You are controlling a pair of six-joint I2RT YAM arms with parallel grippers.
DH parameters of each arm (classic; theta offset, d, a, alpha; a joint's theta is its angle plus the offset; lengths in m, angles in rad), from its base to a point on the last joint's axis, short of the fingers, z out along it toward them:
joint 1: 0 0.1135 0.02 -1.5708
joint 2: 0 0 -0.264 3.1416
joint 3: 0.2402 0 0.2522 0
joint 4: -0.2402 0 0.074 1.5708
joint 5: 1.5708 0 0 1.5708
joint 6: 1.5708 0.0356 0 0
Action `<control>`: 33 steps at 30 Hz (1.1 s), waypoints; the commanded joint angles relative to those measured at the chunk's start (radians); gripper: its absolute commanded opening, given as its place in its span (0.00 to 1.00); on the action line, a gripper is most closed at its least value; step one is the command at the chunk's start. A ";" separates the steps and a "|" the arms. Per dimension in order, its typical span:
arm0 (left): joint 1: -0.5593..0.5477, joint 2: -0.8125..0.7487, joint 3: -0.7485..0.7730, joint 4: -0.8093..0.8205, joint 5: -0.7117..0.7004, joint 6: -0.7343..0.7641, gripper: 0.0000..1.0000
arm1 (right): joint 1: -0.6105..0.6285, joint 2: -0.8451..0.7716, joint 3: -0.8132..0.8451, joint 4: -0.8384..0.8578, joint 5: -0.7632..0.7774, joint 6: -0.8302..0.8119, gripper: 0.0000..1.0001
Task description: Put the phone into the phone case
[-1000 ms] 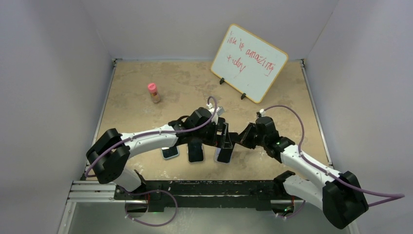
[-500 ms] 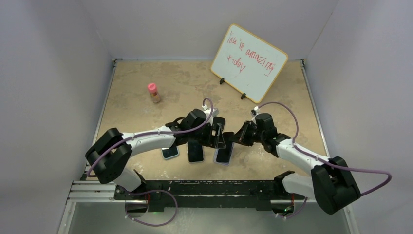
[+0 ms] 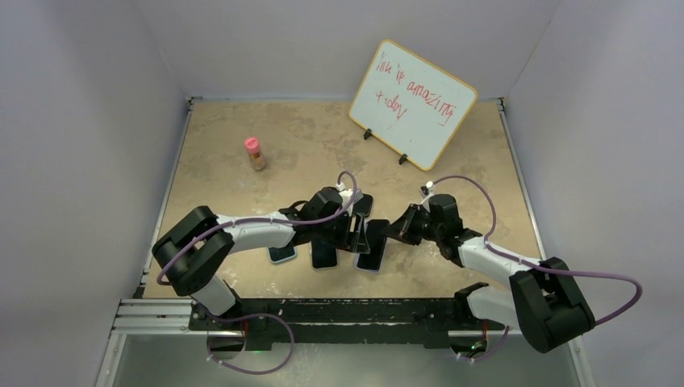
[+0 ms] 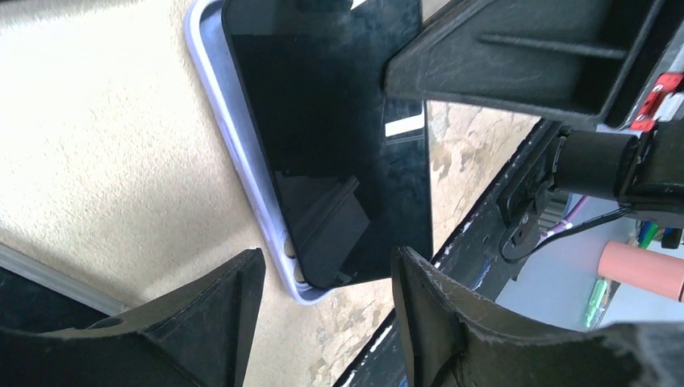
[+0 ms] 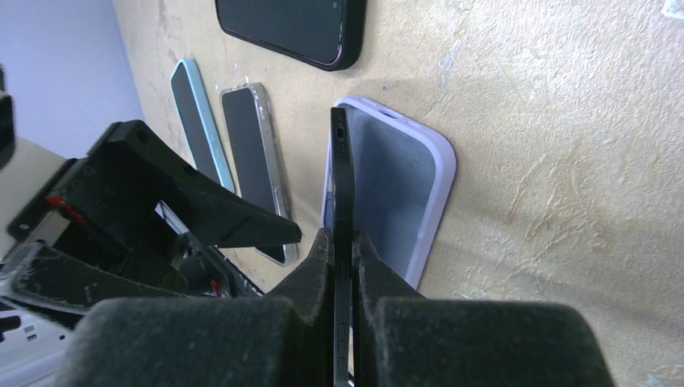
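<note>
On the beige table [image 3: 242,145], the right gripper [image 5: 343,242] is clamped on the black phone [image 4: 323,121]. The left gripper [image 4: 324,256] is spread open astride it, and nothing is seen to be gripped. Compared with a second earlier, the phone is tipped lower over the lilac phone case [image 5: 403,185]. One long edge appears seated in the case, so pressing the phone flat is judged to remain.
</note>
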 commanded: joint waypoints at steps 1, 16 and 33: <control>0.001 0.000 -0.035 0.071 0.024 0.003 0.60 | -0.007 0.018 -0.036 0.109 -0.031 0.042 0.00; -0.022 0.045 -0.081 0.197 0.090 -0.036 0.49 | -0.010 0.067 -0.121 0.265 -0.018 0.110 0.00; -0.065 0.048 -0.100 0.290 0.089 -0.089 0.44 | -0.008 0.168 -0.201 0.468 0.032 0.112 0.00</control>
